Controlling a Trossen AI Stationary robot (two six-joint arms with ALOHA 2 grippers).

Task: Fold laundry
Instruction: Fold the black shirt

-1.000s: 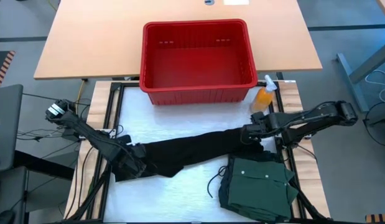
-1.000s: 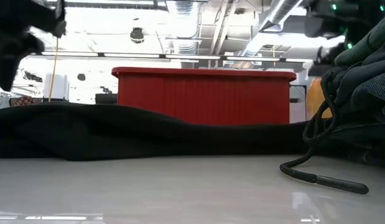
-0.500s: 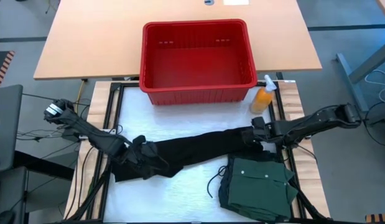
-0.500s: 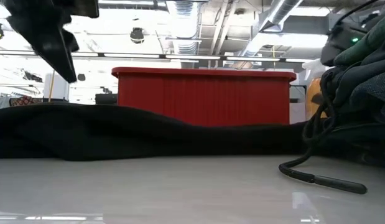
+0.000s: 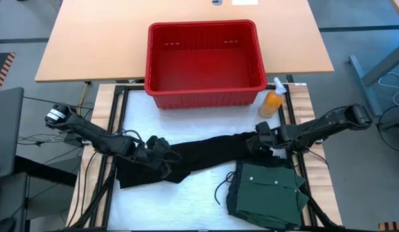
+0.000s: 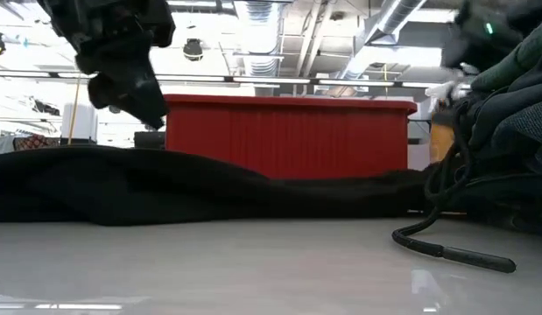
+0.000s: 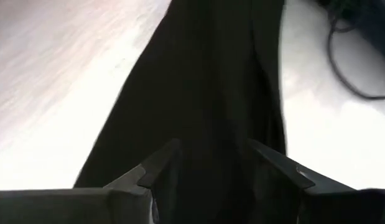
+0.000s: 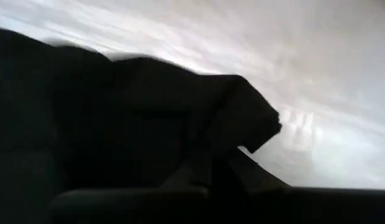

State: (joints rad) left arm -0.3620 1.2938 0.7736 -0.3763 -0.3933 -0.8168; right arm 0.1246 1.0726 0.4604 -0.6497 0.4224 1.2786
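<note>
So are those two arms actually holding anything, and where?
Only the right one holds the black garment: the left gripper hovers open above its left part, and the right gripper has its jaws pinched on the right end.

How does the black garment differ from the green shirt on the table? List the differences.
Colour: the black garment is plain black; the green shirt is dark green with pale buttons.
Pose: the black garment lies stretched in a long band across the mat; the green shirt sits in a compact folded pile.
Contact: only the right gripper is at an end of the black garment, the left is above it, not touching; neither touches the green shirt.
Both are soft clothing.
</note>
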